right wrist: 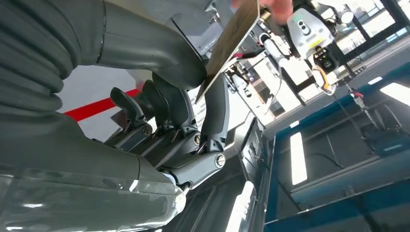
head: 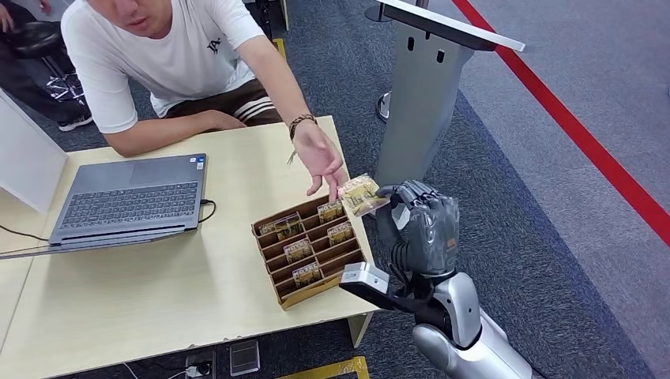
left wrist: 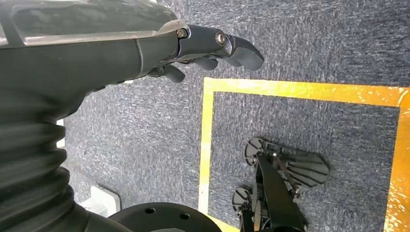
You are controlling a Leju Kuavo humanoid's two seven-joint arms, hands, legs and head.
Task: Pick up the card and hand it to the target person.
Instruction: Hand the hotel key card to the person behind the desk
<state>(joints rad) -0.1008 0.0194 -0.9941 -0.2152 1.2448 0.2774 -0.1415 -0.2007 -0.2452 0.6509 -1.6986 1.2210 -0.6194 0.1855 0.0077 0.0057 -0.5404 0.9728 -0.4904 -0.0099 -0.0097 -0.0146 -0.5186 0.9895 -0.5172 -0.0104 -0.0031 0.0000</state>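
My right hand (head: 423,225) is raised beside the table's right edge and pinches a gold-patterned card (head: 359,194) between thumb and fingers. The seated person in a white shirt reaches out a hand (head: 320,158) whose fingertips touch the card's near edge. In the right wrist view the card (right wrist: 232,41) is seen edge-on above my fingers (right wrist: 215,113), with the person's fingertips (right wrist: 275,7) at its far end. My left hand (left wrist: 212,48) hangs over the carpet, fingers loosely apart and holding nothing.
A brown slotted card box (head: 308,246) with several more cards lies on the wooden table (head: 158,284) by my right hand. A grey laptop (head: 130,197) sits at the left. A grey stand (head: 423,95) rises behind. Yellow floor tape (left wrist: 208,140) marks the carpet.
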